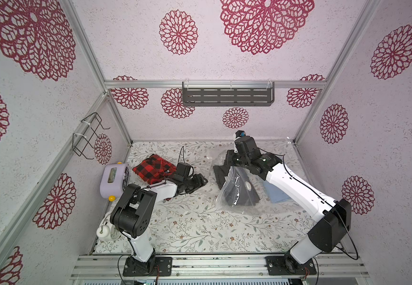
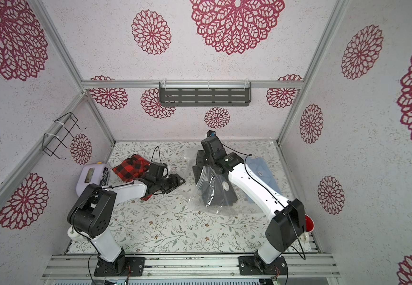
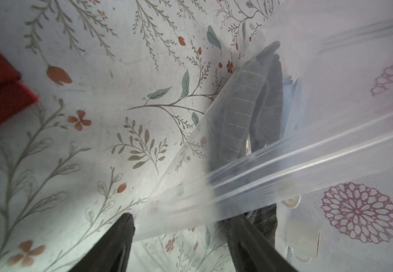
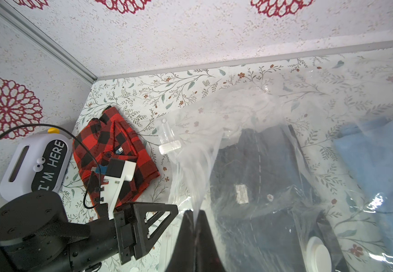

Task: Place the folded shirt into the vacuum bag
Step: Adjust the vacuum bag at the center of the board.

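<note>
- The floral table [image 1: 187,227], seen in both top views, has all the work on its far half.
- The vacuum bag [image 1: 224,201] lies right of centre, with the far left edge of its mouth lifted off the table and gaping.
- The dark pinstriped shirt [image 1: 243,197] sits folded inside the bag. A dark corner seems to poke out at the mouth, so I judge the loading nearly done, with a last push left.
- A red plaid shirt [image 1: 154,167] lies outside the bag at far left. A blue shirt [image 1: 276,195] lies at right, and I cannot tell whether it is under the film or inside it.
- My right pincer [image 4: 194,213] is pinched tight on the bag's film, holding the mouth up.
- My left pincer [image 3: 183,215] stands wide at the mouth and clamps nothing. The zip strip [image 3: 285,169] runs unsealed across its view.
- The white valve cap [image 4: 319,254] faces up over the shirt.
</note>
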Tool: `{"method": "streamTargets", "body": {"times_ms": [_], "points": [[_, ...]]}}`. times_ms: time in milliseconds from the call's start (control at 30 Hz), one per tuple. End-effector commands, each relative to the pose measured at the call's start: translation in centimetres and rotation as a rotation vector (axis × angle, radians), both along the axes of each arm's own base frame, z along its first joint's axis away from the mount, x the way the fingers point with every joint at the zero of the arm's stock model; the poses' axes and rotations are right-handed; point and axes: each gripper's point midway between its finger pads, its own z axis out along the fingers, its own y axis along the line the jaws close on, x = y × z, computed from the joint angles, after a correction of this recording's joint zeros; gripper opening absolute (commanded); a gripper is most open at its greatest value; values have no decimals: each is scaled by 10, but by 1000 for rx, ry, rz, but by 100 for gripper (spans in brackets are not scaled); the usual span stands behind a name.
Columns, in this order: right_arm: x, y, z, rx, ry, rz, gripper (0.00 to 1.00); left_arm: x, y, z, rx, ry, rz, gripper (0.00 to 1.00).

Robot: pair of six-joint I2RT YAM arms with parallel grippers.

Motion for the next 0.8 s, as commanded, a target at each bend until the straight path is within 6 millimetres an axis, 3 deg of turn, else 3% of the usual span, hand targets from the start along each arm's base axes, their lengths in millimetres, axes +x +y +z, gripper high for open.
{"method": "streamTargets", "body": {"times_ms": [0,267,433,500,600,700,767], "points": [[0,6,22,66,-58,34,0,-3,3,-12,45,2,-13,71],[0,27,-21,104,32,91,0,5,4,-30,87,8,-20,65],[-1,37,-47,97,81,113,0,7,5,-37,88,17,-6,42],[-2,42,-54,94,97,126,0,9,4,-36,84,20,0,25],[-4,47,-57,80,107,141,0,14,-2,-23,41,1,5,0],[-2,41,-50,45,91,122,0,21,-13,8,-38,-43,5,0],[5,29,-37,-14,57,82,0,26,-20,40,-81,-82,4,0]]}}
